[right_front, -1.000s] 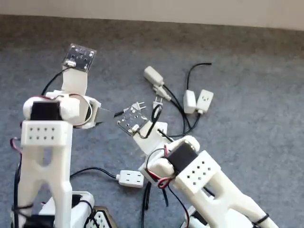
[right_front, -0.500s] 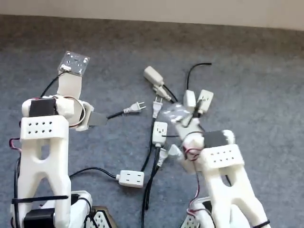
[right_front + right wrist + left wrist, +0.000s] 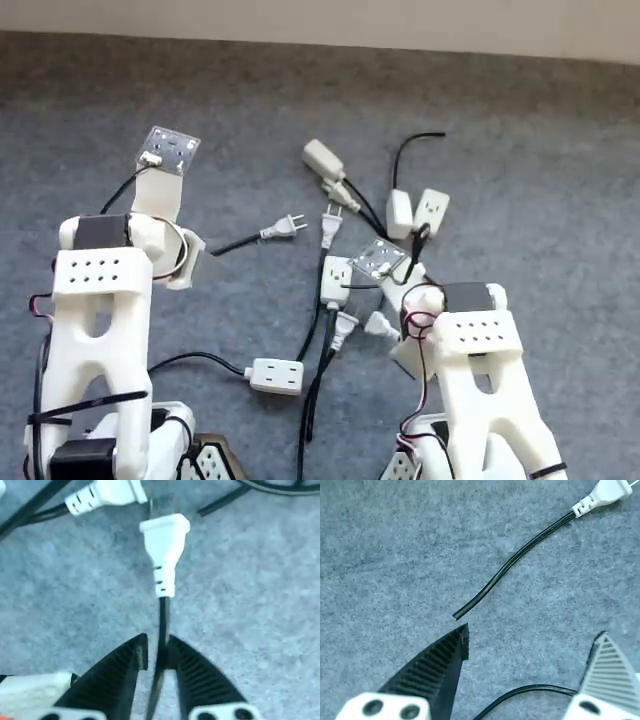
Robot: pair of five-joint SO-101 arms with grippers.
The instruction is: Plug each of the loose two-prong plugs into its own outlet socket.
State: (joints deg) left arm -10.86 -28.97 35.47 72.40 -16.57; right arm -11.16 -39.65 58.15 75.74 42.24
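Looking down on a grey carpeted worktop (image 3: 540,150), two white arms stand side by side among scattered white plugs, sockets and black cords. The left hand (image 3: 534,632) is wide open and points down at the worktop, with nothing between its fingers. The cut end of a short black cord (image 3: 515,562) lies just past its dark fingertip. That cord runs off to a white two-prong plug (image 3: 283,228), which lies loose near the middle of the worktop with its prongs toward the right arm's side.

The right hand (image 3: 156,647) is slightly open and opening around the black cord of a second white plug (image 3: 165,540), a little behind the plug body. This plug sits low over the worktop beside the right arm, and its front end faces a third plug (image 3: 105,492) close by. A white outlet socket (image 3: 337,280) lies between the two arms, just beyond those plugs. Another socket block (image 3: 275,375) lies nearer the arms' bases, on its own cord. Farther back on the right, a far socket (image 3: 432,208) and its neighbour (image 3: 400,212) lie side by side.
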